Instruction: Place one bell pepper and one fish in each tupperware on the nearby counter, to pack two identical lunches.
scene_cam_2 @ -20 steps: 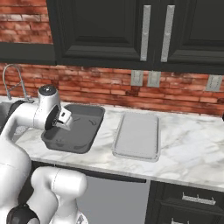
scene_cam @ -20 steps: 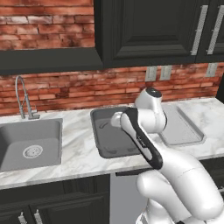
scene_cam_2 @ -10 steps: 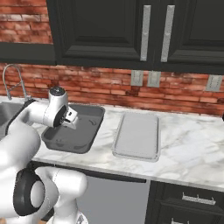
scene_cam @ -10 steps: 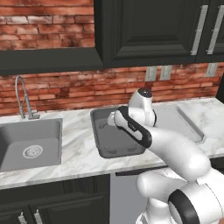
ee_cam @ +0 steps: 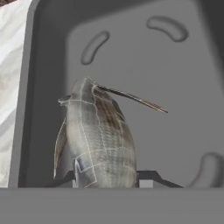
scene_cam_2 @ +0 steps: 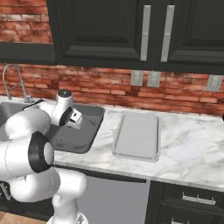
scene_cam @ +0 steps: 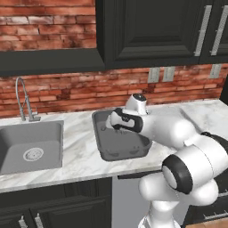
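Note:
My gripper (ee_cam: pixel 105 179) is shut on a grey-brown scaled fish (ee_cam: pixel 98 140), which sticks out from between the fingers, tail fin outward. The fish hangs above the floor of the deep dark grey tupperware tub (ee_cam: pixel 175 87), near its left wall. In the left base view the hand (scene_cam: pixel 119 121) reaches over the back left part of the tub (scene_cam: pixel 127 149). From the right base view the gripper (scene_cam_2: pixel 77 119) is above the same tub (scene_cam_2: pixel 83 138), and the shallow light grey tupperware tray (scene_cam_2: pixel 136 135) lies empty to its right. No bell pepper is in view.
The white marble counter (scene_cam_2: pixel 188 144) runs right of the tray. A steel sink basin (scene_cam: pixel 31 142) with a faucet (scene_cam: pixel 22 100) sits left of the tub. Brick wall and black upper cabinets (scene_cam: pixel 147 31) stand behind.
The hand has moved left and a little lower over the dark tub, with the fish in it. The elbow has swung out to the right and now hides the flat tray in the left base view.

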Controlling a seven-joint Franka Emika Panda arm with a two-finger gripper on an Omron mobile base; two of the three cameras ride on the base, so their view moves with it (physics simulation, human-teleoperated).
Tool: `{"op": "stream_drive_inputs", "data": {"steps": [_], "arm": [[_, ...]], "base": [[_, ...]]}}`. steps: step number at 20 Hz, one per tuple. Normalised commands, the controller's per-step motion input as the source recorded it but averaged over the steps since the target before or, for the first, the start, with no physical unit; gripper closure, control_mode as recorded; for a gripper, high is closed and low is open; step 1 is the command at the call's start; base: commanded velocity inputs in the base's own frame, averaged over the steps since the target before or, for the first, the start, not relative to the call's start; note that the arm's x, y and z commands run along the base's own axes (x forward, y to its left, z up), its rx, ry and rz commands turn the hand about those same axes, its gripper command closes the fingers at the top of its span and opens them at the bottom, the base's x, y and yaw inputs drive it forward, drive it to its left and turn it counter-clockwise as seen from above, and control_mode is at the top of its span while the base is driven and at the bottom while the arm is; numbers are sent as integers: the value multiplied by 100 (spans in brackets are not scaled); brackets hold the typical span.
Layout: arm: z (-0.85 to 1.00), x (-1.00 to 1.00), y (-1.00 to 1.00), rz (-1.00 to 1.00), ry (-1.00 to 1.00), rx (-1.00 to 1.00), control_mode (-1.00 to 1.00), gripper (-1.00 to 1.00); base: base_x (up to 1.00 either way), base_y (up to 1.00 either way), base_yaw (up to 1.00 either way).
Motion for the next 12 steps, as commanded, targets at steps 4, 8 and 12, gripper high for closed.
{"op": "stream_drive_inputs", "data": {"steps": [4, 8, 12], "arm": [[-37, 48, 7, 0, 4, 0, -100, 100], [-43, 42, 15, 0, 2, 0, -100, 100], [-36, 32, 13, 0, 0, 0, -100, 100]], "base": [[0, 0, 0], [0, 0, 0], [0, 0, 0]]}}
